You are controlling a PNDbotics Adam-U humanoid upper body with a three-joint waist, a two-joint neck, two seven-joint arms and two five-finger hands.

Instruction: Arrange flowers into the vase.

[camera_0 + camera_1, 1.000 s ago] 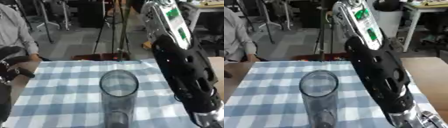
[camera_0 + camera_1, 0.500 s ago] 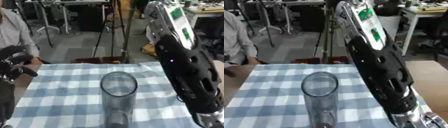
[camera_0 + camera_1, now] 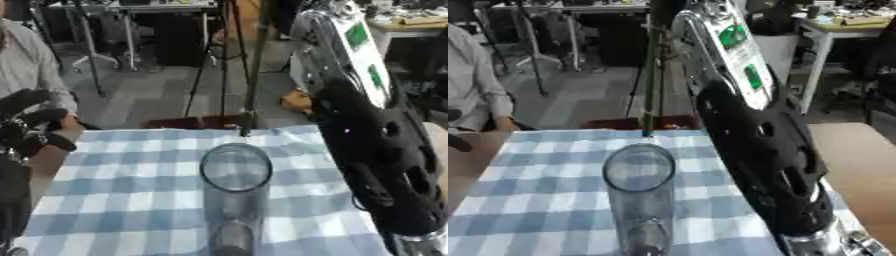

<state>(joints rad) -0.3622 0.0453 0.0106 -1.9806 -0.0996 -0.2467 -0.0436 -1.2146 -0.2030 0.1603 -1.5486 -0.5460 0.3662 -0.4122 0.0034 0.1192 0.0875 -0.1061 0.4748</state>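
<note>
My right arm (image 3: 763, 150) crosses beside the tall clear glass vase (image 3: 234, 190) centred on the blue-checked tablecloth (image 3: 122, 200), its hand partly seen, holding a green stem; my left hand (image 3: 31, 125), left of it, curls empty; vase likely heavy, slippery, fragile, so I should leave it standing.

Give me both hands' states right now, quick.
Left hand: at the left edge, fingers curled, nothing visibly held.
Right hand: partly in view at the top edge, holding a green stem.
</note>
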